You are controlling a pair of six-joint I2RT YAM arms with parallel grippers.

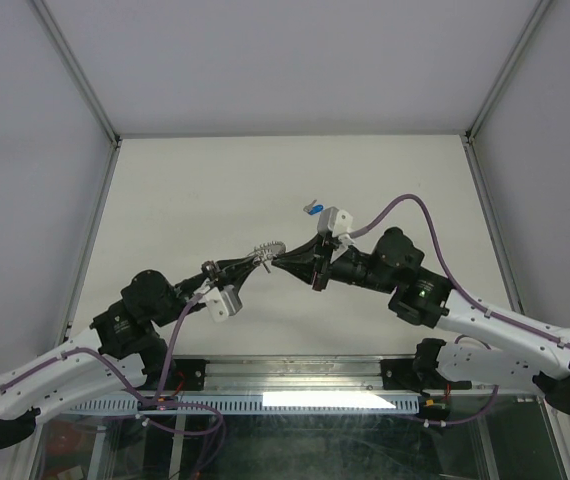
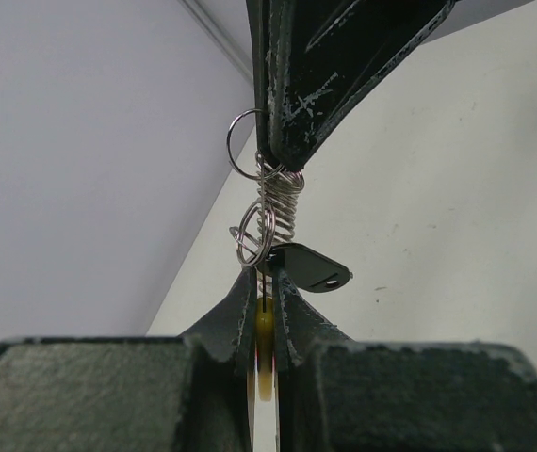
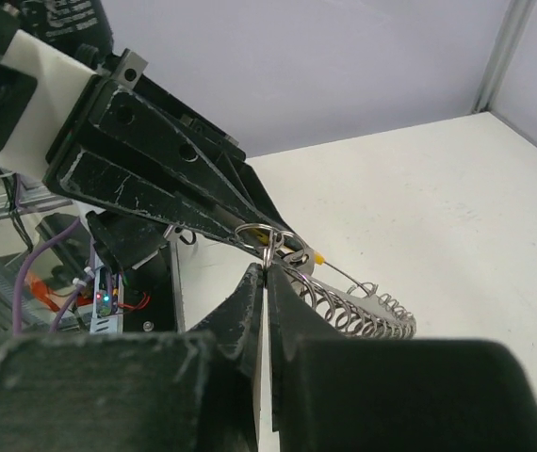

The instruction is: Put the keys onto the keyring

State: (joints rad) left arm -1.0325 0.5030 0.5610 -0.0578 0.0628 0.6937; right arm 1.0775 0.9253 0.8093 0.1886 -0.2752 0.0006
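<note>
The keyring (image 1: 268, 249), a silver coiled ring, hangs in the air between my two grippers over the middle of the table. My left gripper (image 2: 265, 282) is shut on the yellow head of a key. The coil (image 2: 284, 202) runs from there to my right gripper (image 2: 281, 162). In the right wrist view my right gripper (image 3: 268, 271) is shut on a small split ring (image 3: 267, 237) at the coil's end (image 3: 363, 315). A dark-looking key (image 2: 312, 268) hangs by the left fingertips. A blue-headed key (image 1: 312, 208) lies on the table behind the right gripper.
The white table (image 1: 185, 200) is walled by grey panels with metal posts at the back corners. Both arms (image 1: 415, 285) meet near the table's middle, with purple cables looping over them. A metal rail (image 1: 295, 375) runs along the near edge.
</note>
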